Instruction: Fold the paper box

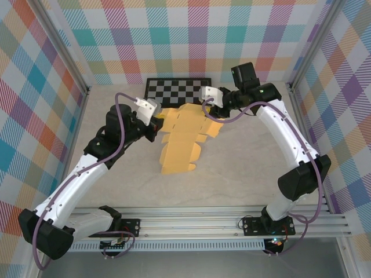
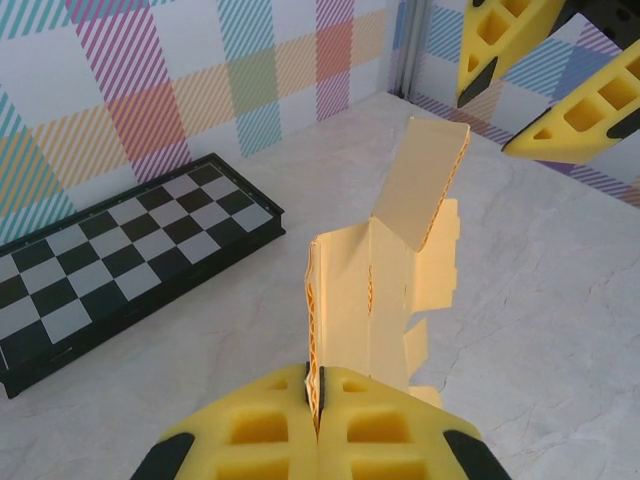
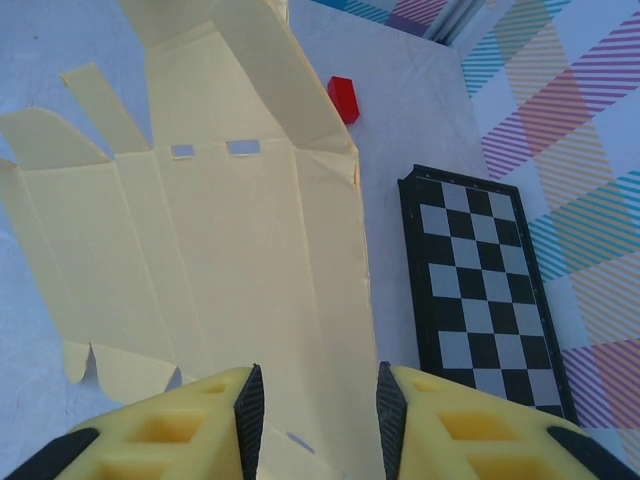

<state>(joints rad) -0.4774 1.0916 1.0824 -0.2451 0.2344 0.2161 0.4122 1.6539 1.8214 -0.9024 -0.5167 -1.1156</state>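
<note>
Paper box [image 1: 181,142]: flat die-cut sheet of thin tan-yellow cardboard, matte, with creased panels, notched tabs and two small rectangular slots; held up above mid-table by the left gripper, its far edge reaching the checkerboard's front edge in the top view; cut edges show a fine corrugated core; at the left arm's side one long panel stands upright along a crease, its end flap tilted upward.
Left gripper [image 2: 318,390]: yellow foam pads pressed together, pinching the raised panel's edge.
Right gripper [image 3: 317,405]: foam fingers parted at a moderate gap, sheet edge lying beneath; no pinch seen.
Checkerboard: rigid, black-and-white squares, black frame.
Table: pale, marbled.
Small red block [image 3: 343,98]: on the table beyond the sheet.
</note>
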